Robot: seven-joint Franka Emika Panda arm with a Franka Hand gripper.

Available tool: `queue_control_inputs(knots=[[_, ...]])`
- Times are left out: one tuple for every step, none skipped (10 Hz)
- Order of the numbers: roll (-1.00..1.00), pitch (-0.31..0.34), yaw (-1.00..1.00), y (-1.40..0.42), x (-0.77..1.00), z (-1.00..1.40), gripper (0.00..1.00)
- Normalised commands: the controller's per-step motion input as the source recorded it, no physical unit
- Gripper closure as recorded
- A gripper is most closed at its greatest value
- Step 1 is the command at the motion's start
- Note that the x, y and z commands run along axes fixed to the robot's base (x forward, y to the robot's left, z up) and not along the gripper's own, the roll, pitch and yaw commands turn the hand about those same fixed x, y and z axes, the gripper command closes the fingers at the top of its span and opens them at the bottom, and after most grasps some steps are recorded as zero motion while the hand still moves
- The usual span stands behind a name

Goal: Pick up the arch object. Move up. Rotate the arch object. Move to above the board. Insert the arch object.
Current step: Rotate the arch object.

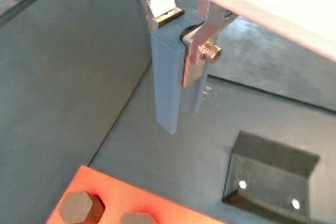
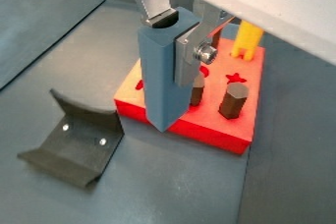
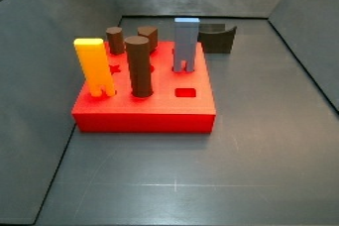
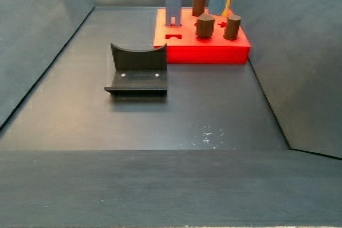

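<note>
The two-finger gripper (image 1: 182, 27) sits upper middle in both wrist views, its body cut off by the top edge. Its silver fingers (image 2: 199, 46) clamp the tall blue-grey arch object (image 2: 164, 71), whose legs and gap do not show there. The block hides the near left part of the flat bright red board (image 2: 197, 130). In a wrist view only a corner of the board (image 1: 112, 191) shows at lower left, and the bottom edge cuts off the brown hexagonal peg (image 1: 79, 209). The gripper body hides the top of the yellow two-legged block (image 2: 246, 37). In a side view the arch object (image 3: 185, 44) covers part of the dark L-shaped fixture (image 3: 219, 39) at upper centre.
</note>
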Motion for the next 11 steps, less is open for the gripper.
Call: queue_control_inputs(knots=[[0.08,0.140,0.22,0.01,0.03,0.00,1.00],[0.05,0.111,1.00,-0.06,0.08,0.00,1.00],[0.03,0.110,1.00,-0.07,0.08,0.00,1.00],[0.03,0.111,0.76,-0.05,0.08,0.00,1.00],[0.03,0.110,0.51,-0.02,0.07,0.00,1.00],[0.03,0.110,0.29,-0.02,0.06,0.00,1.00],[0.03,0.110,0.62,0.00,0.00,0.00,1.00],[0.03,0.110,0.53,0.00,0.00,0.00,1.00],[0.03,0.107,0.38,0.00,0.00,0.00,1.00],[0.03,0.101,0.22,0.00,0.01,0.01,1.00],[0.03,0.098,0.15,0.00,0.00,-1.00,1.00]])
